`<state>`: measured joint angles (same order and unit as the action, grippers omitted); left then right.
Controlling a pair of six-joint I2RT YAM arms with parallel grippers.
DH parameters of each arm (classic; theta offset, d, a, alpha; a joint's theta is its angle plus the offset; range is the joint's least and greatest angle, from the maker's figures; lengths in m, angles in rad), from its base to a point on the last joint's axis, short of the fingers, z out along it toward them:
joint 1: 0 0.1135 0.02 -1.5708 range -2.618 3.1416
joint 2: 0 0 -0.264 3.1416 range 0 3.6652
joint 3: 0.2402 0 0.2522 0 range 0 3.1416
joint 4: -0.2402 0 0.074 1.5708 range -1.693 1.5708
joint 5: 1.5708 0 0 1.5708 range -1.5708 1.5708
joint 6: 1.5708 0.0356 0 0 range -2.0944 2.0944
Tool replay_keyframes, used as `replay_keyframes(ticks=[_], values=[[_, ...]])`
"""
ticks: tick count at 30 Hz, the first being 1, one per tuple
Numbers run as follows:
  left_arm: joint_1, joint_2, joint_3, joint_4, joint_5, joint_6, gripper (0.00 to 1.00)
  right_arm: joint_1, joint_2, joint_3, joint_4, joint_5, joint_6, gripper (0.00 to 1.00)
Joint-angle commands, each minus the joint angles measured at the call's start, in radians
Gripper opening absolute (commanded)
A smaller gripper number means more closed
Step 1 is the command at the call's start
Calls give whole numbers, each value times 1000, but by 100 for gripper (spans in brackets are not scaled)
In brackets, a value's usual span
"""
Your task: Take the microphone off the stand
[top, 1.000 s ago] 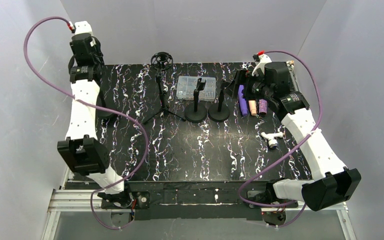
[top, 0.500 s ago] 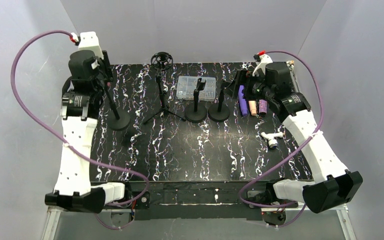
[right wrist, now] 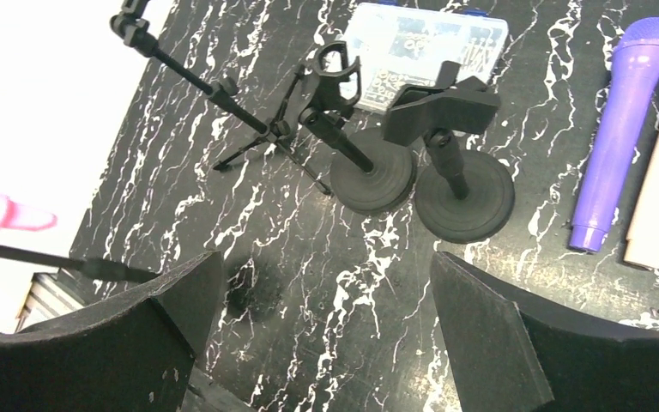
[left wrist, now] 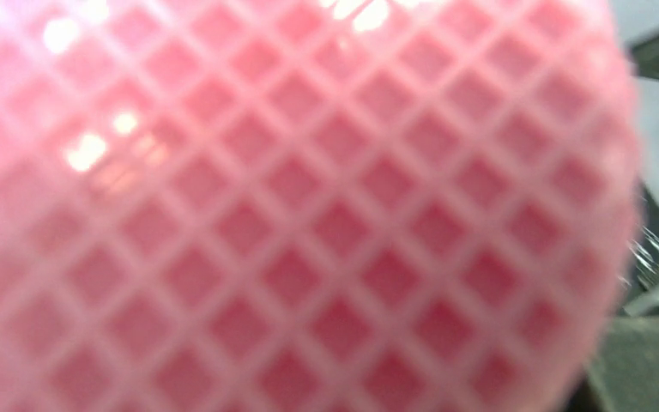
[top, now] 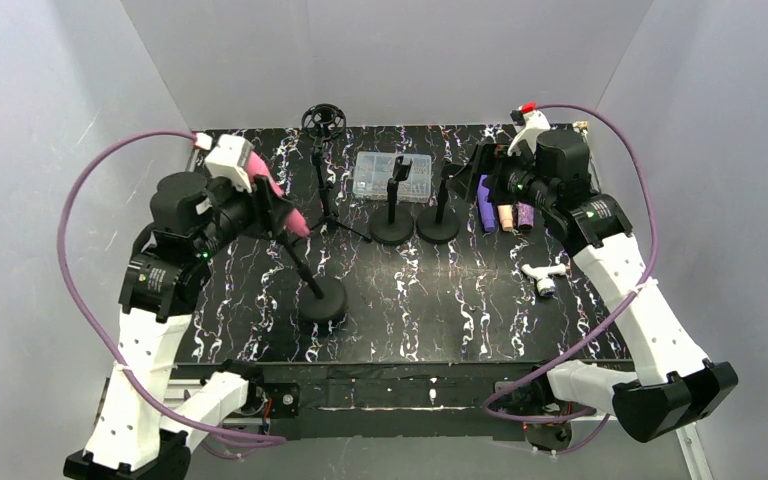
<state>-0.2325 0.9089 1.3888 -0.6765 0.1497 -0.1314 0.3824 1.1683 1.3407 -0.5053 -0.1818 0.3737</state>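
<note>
The left pincer point(top: 274, 200) pinches the pink microphone point(top: 296, 223), whose mesh head fills its wrist camera. The stand point(top: 322, 298) slants down from that pincer toward the bench point(top: 460, 300), apparently still clipped on. The right pincer point(right wrist: 326, 268) hangs spread, well apart. Pulling the 2 apart remains.

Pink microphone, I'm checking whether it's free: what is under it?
A black stand pole slants from the pink microphone down to its round base above the table. The left pincer hides the clip.
</note>
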Motion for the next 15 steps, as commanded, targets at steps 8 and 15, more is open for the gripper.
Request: replay_keyframes(ticks=[8, 15], values=[[-328, 29, -108, 337, 300, 33, 0, 79, -53, -13, 65, 30, 14, 100], [-495, 163, -99, 454, 273, 224, 0, 91, -74, 12, 68, 45, 14, 100]])
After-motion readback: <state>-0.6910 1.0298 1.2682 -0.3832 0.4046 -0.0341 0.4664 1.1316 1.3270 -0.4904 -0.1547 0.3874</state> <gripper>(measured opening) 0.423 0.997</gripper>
